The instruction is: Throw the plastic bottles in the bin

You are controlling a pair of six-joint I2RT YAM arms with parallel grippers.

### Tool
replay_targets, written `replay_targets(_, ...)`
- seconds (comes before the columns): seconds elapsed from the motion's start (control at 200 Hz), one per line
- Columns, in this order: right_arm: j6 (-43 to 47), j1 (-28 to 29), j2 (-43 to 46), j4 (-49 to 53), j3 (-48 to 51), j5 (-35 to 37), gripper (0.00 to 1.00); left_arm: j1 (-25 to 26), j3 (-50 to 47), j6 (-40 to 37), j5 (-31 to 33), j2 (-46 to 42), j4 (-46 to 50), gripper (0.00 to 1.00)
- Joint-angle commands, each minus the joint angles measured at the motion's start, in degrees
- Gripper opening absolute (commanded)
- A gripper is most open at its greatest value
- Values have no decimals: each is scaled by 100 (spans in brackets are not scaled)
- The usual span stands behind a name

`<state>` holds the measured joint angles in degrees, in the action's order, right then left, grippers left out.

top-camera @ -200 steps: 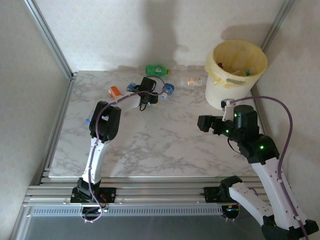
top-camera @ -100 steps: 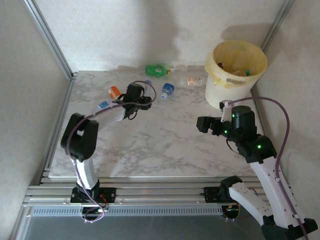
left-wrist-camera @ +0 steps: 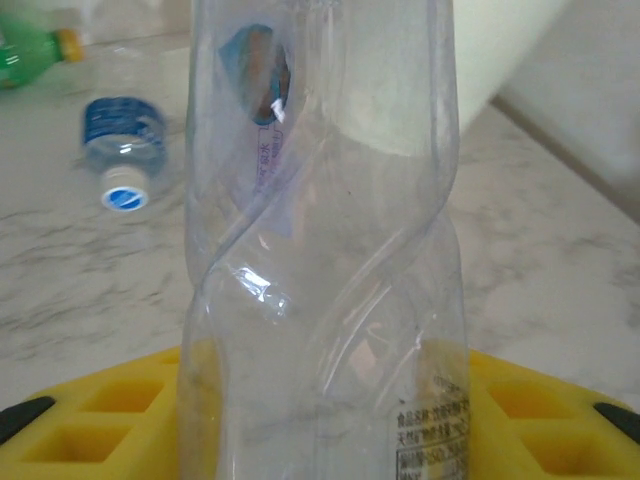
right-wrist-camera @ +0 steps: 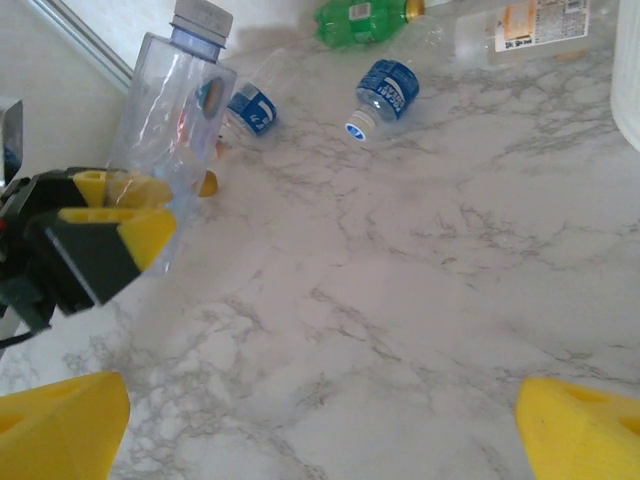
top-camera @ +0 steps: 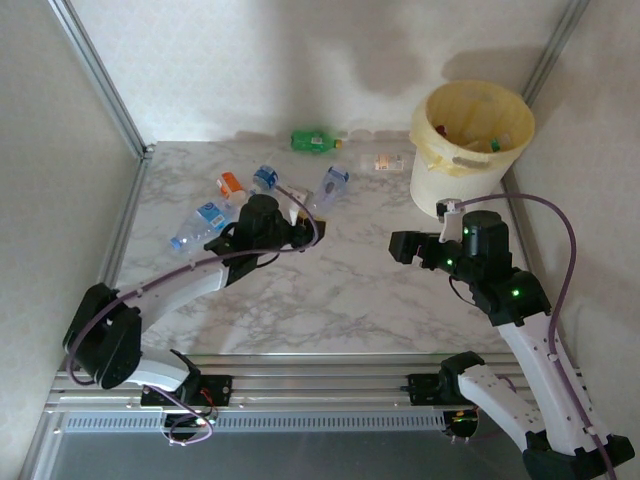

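Observation:
My left gripper (top-camera: 300,229) is shut on a clear, twisted plastic bottle (left-wrist-camera: 320,250), held nearly upright with its pale cap on top (right-wrist-camera: 198,17). The left gripper's yellow fingers (right-wrist-camera: 118,214) clamp the bottle's lower body. More plastic bottles lie at the back of the table: a green one (top-camera: 315,141), a blue-labelled one (top-camera: 331,183), a clear one with an orange label (top-camera: 388,162) and three at the left (top-camera: 232,184). The bin (top-camera: 450,178) stands at the back right, with bottles inside. My right gripper (top-camera: 405,247) hovers open over bare marble (right-wrist-camera: 320,430).
The marble table (top-camera: 340,290) is bounded by a metal frame post (top-camera: 100,80) on the left and walls behind. The right arm's purple cable (top-camera: 570,270) loops near the bin. Open marble lies between the two grippers.
The left arm has drawn back from the far bottles toward the table's middle, carrying the clear bottle with it. Bottles it covered at the back left now show. The right arm has barely moved.

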<state>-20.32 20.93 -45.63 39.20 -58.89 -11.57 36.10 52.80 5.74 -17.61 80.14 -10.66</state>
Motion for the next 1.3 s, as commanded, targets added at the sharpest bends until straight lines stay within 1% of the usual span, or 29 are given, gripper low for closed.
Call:
replay_targets(0.0,-172,44,36,-338,49,-397,99,254,-59,-158,-511,-295,-386,48)
replay_targets(0.175,-396,45,41,-712,139,-810,99,668,24,-167,-551,-284,-385,48)
replay_targets(0.35,-616,48,12,-1002,215,-1078,99,991,125,-205,-524,-231,-440,47)
replay_targets(0.586,-940,44,-91,-1423,384,-1280,99,1423,296,-266,-549,-114,-463,46)
replay_targets(1.011,-1351,47,-385,-1873,589,-1365,99,1894,493,-431,-429,24,-499,45)
replay_targets(1.181,-1441,46,-446,-1942,606,-1415,96,2004,530,-501,-374,70,-495,45)
replay_targets(1.296,-1491,44,-452,-1927,590,-1450,89,2024,513,-530,-284,72,-542,45)
